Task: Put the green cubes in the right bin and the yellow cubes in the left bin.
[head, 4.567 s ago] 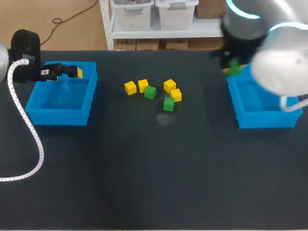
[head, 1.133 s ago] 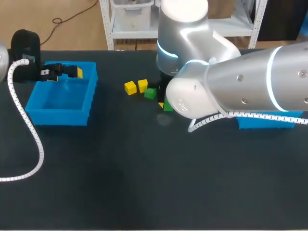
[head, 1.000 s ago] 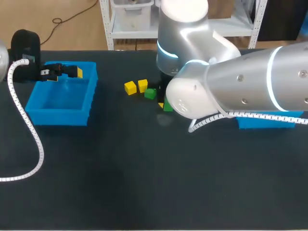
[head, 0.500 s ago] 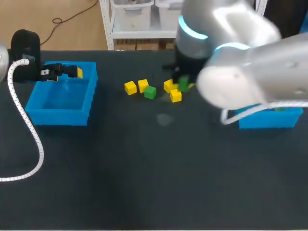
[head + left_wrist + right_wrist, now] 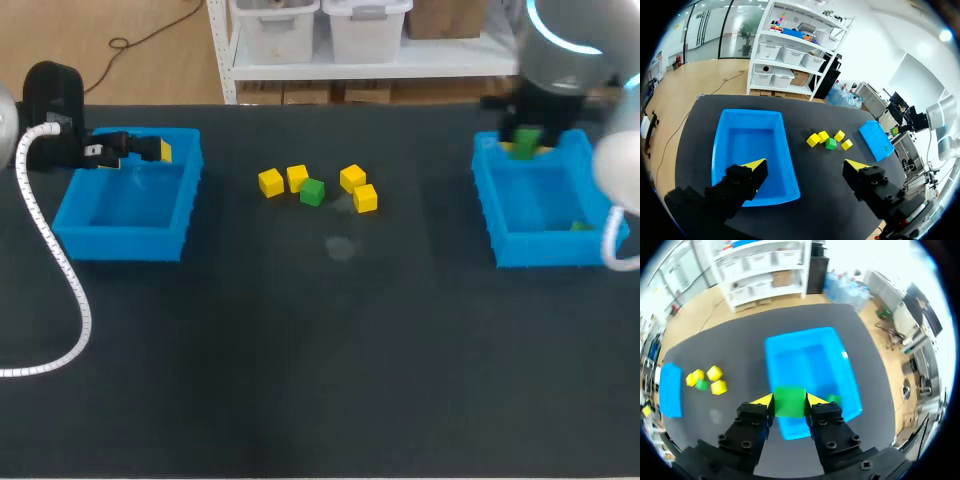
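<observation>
Upper right of the head view: the right tool (image 5: 790, 399) pinches a green cube (image 5: 790, 402) between its yellow tips, above the right bin (image 5: 545, 250) and close to the bin's far wall. A second green cube (image 5: 578, 227) lies inside that bin.

Risk: the held cube appears to hang near a wall rather than over the bin's middle. If let go there, it could strike the rim and bounce out onto the surface (image 5: 320, 350). A drop from height could also make it skip off the cube below.

At centre, four yellow cubes (image 5: 352, 178) and a third green cube (image 5: 312, 192) sit loosely clustered. At upper left, the left tool (image 5: 805, 165) hangs spread and empty over the left bin (image 5: 125, 245).

Hidden: in the head view the arm's body covers part of the bin's right edge. In the right wrist view a finger partly masks the second green cube.
</observation>
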